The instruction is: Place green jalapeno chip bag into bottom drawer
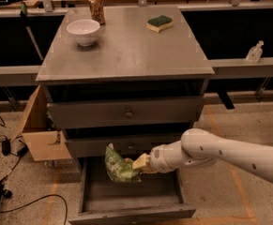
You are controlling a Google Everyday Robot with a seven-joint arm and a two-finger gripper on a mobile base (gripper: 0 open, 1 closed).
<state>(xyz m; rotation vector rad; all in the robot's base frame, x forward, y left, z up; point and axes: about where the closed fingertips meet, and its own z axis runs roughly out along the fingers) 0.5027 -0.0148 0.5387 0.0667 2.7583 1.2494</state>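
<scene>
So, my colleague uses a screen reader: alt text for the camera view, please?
The gripper holds the green jalapeno chip bag over the open bottom drawer; a bowl, can and sponge sit on the cabinet top.

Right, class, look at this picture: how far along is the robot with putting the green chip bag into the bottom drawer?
Done: the bottom drawer stands open, with bare floor showing. In hand: the gripper, low in front of the cabinet, grips the chip bag over the drawer's back part. Left: lower the bag onto the floor, let go and withdraw.
</scene>
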